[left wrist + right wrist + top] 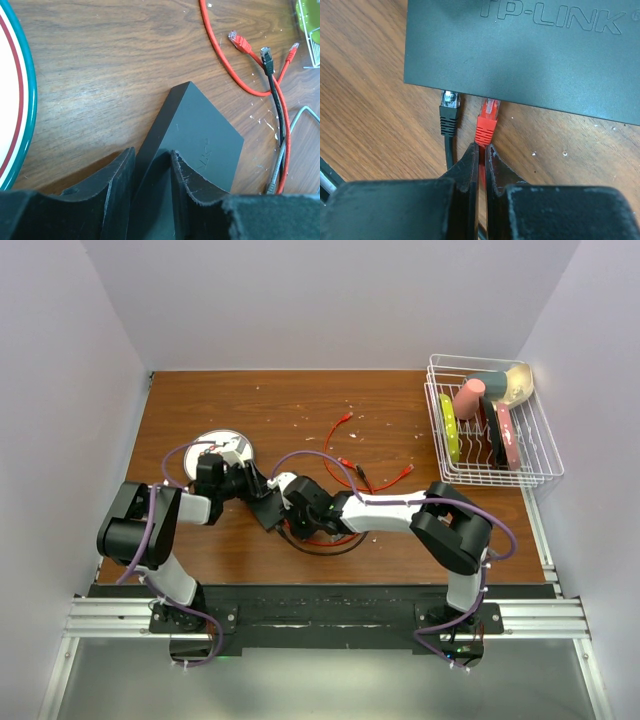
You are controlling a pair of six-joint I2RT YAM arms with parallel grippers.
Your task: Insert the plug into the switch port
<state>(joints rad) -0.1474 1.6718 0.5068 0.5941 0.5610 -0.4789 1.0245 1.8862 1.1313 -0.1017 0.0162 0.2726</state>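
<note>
The right gripper (482,155) is pressed nearly closed, its two dark fingers pinching the tail of the red plug (486,122) where the boot narrows into cable. The red plug points straight at the near long edge of the switch (530,55), and its clear tip meets that edge; how far it sits inside a port cannot be told, because the socket face is hidden from the wrist view. Just to its left lies a black plug (449,115) with a clear tip, parallel to the red one and likewise at the switch's edge.

The switch's top carries raised lettering that reads "TP-LINK", cut off at the top of the frame. The switch is a flat, matte, dark grey-black box with sharp corners and a plain lid.

The left gripper (151,155) stands part open around the switch, one finger on each side of its thin body, clamping it. From this side one corner of the switch points away, and a small embossed mark on the lid is too faint to read.

In the overhead view the switch lies at the middle front of the wooden table (300,410), between both grippers. A white plate (15,100) with teal rim and red ring lies left. Loose red cables (220,55), a black cable (272,85) and a grey cable (285,155) lie right. A white wire rack (530,455) holding dishes stands at the far right.
</note>
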